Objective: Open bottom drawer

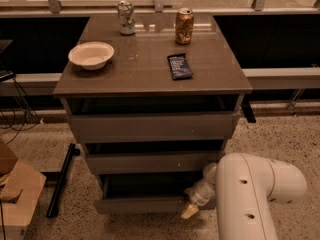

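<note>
Gripper (190,211) at front right of bottom drawer (140,204); bowl (91,55), packet (179,66) above.

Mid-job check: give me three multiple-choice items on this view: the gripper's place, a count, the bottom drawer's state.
1. The gripper is: A) at the bottom drawer's front, right end; B) high at upper left; C) out of view.
2. Cans on the cabinet top: A) one; B) two; C) four.
3. Bottom drawer: A) flush shut; B) partly out; C) taken out entirely.
A: the arm's tip sits by that front. B: a green-white can and an orange can stand at the back. B: its dark inside shows.
</note>
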Robot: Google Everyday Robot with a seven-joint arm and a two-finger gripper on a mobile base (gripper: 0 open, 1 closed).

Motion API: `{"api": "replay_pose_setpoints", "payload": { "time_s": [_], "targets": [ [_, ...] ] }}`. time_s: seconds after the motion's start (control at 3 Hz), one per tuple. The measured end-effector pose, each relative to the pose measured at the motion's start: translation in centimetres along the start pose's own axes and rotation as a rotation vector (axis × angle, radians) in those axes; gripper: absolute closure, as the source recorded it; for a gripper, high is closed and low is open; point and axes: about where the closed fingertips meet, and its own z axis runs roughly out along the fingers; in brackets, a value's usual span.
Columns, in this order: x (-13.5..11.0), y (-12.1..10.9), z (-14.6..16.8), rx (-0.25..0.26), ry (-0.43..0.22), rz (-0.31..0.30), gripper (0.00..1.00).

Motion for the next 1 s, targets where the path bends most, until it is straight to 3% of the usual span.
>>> {"api": "replay_pose_setpoints", "payload": {
  "time_s": [0.33, 0.67, 1.0],
  "targets": [
    [0.0, 3.7, -2.1, -0.050, -0.018, 0.016, 0.39],
    [0.1, 7.9, -2.9, -0.096, -0.084, 0.128, 0.17],
    [0.3, 8.5, -2.6, -0.105, -0.088, 0.138, 0.00]
  ]
}}
